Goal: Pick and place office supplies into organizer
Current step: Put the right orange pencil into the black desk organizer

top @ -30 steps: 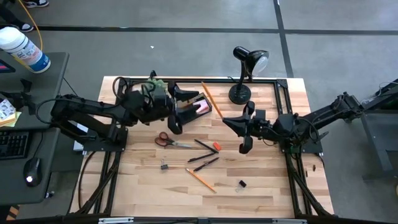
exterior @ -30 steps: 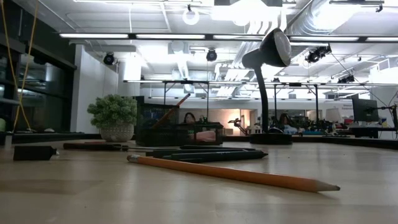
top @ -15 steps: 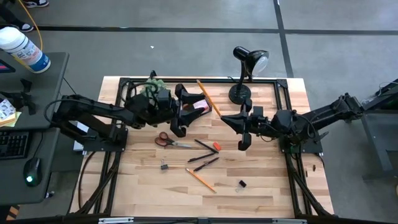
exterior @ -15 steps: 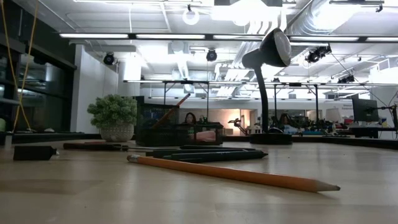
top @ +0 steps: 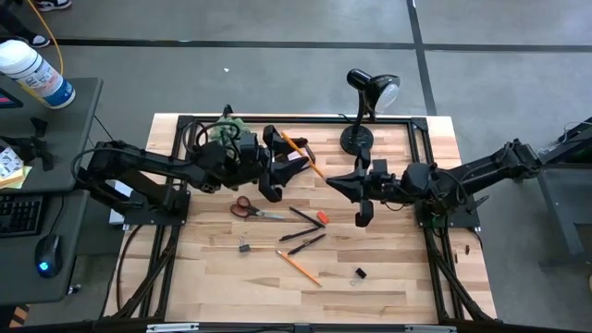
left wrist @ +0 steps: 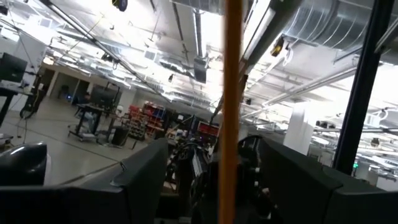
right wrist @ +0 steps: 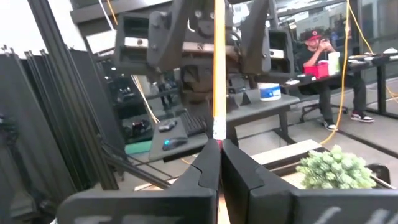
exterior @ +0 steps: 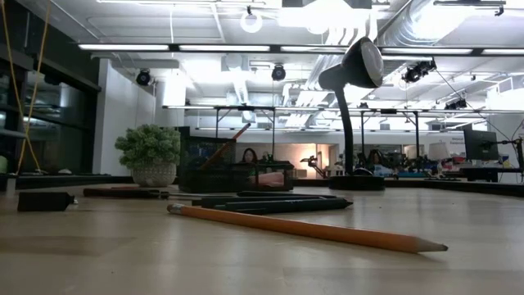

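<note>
High view: right hand (top: 339, 181) clamped on orange pencil (top: 298, 153), moved to 9 o'clock; left hand (top: 285, 159) wide open, straddling it.

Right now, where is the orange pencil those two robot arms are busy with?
The orange pencil is up off the table at its back middle, pinched at one end by the right gripper, between the left gripper's open fingers, near the desk lamp.
</note>
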{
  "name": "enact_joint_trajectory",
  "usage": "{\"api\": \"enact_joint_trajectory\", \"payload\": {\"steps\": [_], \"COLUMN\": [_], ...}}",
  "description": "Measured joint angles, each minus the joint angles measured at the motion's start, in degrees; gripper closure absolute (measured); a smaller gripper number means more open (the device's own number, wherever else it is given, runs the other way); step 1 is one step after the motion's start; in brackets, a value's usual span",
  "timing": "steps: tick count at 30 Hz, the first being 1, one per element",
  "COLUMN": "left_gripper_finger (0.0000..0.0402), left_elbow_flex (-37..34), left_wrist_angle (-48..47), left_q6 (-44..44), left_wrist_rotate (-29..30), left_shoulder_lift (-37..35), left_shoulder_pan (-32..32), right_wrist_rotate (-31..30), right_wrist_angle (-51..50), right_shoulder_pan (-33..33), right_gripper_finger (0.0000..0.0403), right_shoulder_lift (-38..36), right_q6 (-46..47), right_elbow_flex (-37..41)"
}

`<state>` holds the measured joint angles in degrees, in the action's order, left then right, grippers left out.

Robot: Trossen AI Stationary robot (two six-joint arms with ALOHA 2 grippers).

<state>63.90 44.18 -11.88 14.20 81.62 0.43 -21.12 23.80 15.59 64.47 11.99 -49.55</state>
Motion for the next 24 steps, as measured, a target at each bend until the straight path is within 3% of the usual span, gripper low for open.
{"api": "enact_joint_trajectory", "payload": {"steps": [7, 13, 18, 24], "left_gripper_finger": [0.0157, 0.0187, 0.0235, 0.0329], "left_elbow_flex": [0.0, 0.0, 0.0, 0.0], "left_wrist_angle": [0.2, 0.7, 0.8, 0.7], "left_q6": [0.0, 0.0, 0.0, 0.1], "left_wrist_rotate": [0.5, 0.5, 0.5, 0.5], "left_shoulder_lift": [0.0, 0.0, 0.0, 0.0], "left_shoulder_pan": [0.0, 0.0, 0.0, 0.0], "right_wrist_rotate": [-1.2, -2.0, -2.4, -3.1], "right_wrist_angle": [0.0, 0.1, 0.6, 1.0], "right_shoulder_pan": [0.0, -0.4, -0.5, -0.7], "right_gripper_finger": [0.0402, 0.0402, 0.0402, 0.0402], "right_shoulder_lift": [0.0, 0.0, 0.0, 0.0], "right_q6": [-0.4, -0.4, -0.9, -1.5], "right_elbow_flex": [0.0, 0.0, 0.0, 0.0]}}
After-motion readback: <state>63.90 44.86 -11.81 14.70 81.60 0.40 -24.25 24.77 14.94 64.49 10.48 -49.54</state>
